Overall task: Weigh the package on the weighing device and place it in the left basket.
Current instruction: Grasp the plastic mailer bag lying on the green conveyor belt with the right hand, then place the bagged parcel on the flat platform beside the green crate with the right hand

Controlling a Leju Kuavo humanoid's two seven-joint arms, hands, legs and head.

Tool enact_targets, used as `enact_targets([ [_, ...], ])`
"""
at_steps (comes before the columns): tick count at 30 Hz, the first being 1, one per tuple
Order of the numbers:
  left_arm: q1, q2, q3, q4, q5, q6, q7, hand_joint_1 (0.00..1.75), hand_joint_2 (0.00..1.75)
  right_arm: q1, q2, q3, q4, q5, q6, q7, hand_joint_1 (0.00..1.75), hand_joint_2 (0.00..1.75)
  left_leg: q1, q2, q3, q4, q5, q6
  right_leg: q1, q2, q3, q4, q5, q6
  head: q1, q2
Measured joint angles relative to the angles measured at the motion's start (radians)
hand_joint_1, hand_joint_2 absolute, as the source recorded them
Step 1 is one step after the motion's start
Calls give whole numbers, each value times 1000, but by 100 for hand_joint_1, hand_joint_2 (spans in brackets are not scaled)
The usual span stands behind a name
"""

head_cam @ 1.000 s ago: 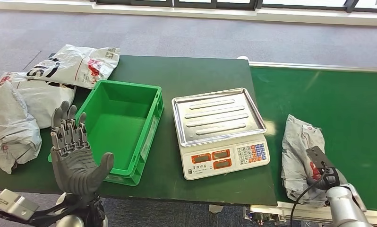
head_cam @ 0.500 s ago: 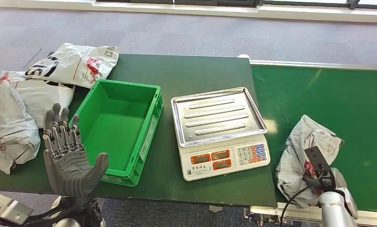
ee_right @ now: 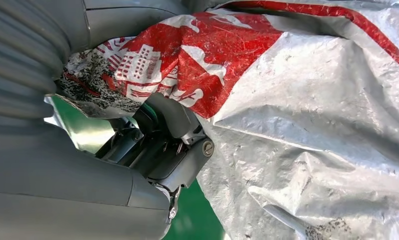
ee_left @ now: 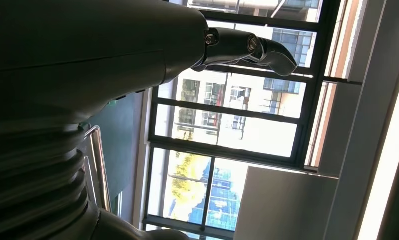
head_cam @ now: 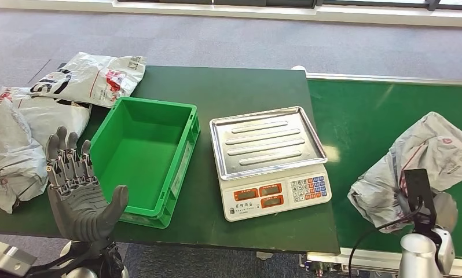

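A crumpled grey package (head_cam: 417,168) with red print hangs above the green conveyor belt (head_cam: 367,116) at the right. My right hand (head_cam: 420,200) grips it from below and is mostly hidden under it. The right wrist view shows the dark fingers (ee_right: 160,142) closed into the grey and red package (ee_right: 297,110). The scale (head_cam: 269,159) with its bare steel tray stands in the middle of the dark green table (head_cam: 240,92). To its left sits the green basket (head_cam: 145,156), with nothing in it. My left hand (head_cam: 81,188) is raised at the near left, palm up and fingers spread, holding nothing.
Several other grey packages (head_cam: 43,116) lie heaped at the table's left edge, beside and behind the basket. The scale's keypad and displays (head_cam: 278,194) face me. A silver rail runs along the conveyor's near edge (head_cam: 356,258).
My right hand has lifted the package off the conveyor, up and to the right. My left hand has drifted slightly left, still spread.
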Motion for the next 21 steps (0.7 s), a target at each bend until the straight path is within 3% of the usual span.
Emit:
enact_targets([
  [3, 0, 0, 0, 0, 0, 4, 0, 0, 175, 23, 16, 0, -67, -107, -76, -119, 175, 175, 0, 0, 0, 0, 0, 0, 0, 0, 0, 0, 0, 0, 0, 0],
  [7, -2, 0, -7, 8, -1, 10, 0, 0, 175, 80, 73, 7, -302, -243, -197, -261, 175, 175, 0, 0, -1, 0, -1, -1, 1, 0, -1, 0, 0, -1, 0, 0],
  [13, -6, 1, -15, 22, -2, 11, 0, 0, 175, 135, 125, 44, -549, -237, -252, -290, 175, 175, 0, 2, -1, 0, -1, -2, 1, 1, -2, 0, -1, -1, 0, 0],
  [21, -9, 2, -22, 36, -2, 11, 0, 0, 175, 169, 155, 88, -693, -211, -284, -304, 175, 175, 0, 3, 0, 0, -1, -2, 1, 2, -2, 0, -1, -1, 0, 0],
])
